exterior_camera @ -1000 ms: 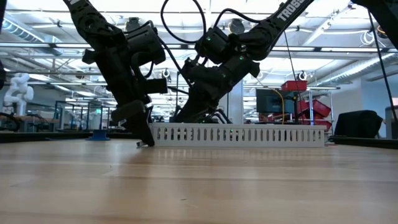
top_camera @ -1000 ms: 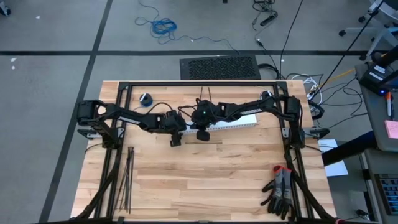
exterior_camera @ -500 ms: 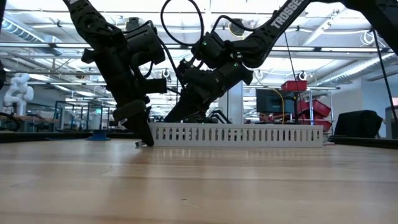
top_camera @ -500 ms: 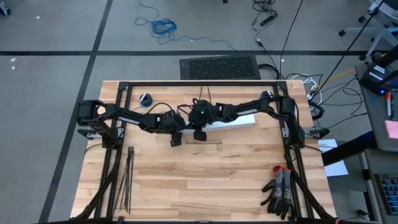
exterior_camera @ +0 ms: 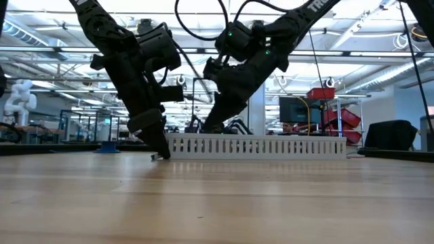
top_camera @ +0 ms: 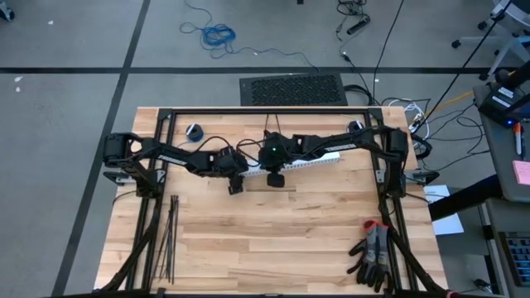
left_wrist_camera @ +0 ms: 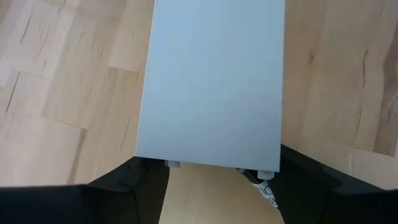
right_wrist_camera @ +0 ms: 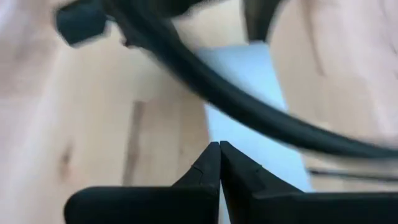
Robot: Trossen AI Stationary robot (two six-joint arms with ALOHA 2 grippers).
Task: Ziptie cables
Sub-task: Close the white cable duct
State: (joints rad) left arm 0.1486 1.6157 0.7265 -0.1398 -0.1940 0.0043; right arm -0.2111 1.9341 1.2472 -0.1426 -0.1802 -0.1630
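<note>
A white slotted channel [top_camera: 298,164] lies flat on the table's far middle. My left gripper [top_camera: 239,179] reaches in from the left and is shut on the channel's left end [exterior_camera: 169,146]. My right gripper [top_camera: 274,179] is shut [right_wrist_camera: 219,147] and hangs over the channel close to that end. In the low view its tips drop behind the channel wall. The black zipties [top_camera: 170,240] lie in a straight bundle near the left near corner. Black cables loop over the arms. Only a small white printed tag [left_wrist_camera: 266,191] pokes out under the channel's end. My left gripper holds the white channel by its left end [left_wrist_camera: 211,158], one finger [left_wrist_camera: 140,177] on each long side. The fingers come from above, slanting in from the table's left, along the channel. The channel lies on the table. My right gripper: I cannot tell whether its shut tips touch the channel.
A pair of dark gloves with red cuffs [top_camera: 373,255] lies at the near right corner. A small blue roll [top_camera: 194,131] sits at the far left. A black frame rail [top_camera: 265,112] runs along the far edge. Bare wood [top_camera: 281,240] spans the near half.
My right gripper drifted a little toward the table's left, then rose and moved toward the right, staying shut. The channel's right end swung slightly toward the far edge while its left end stayed in my left gripper.
</note>
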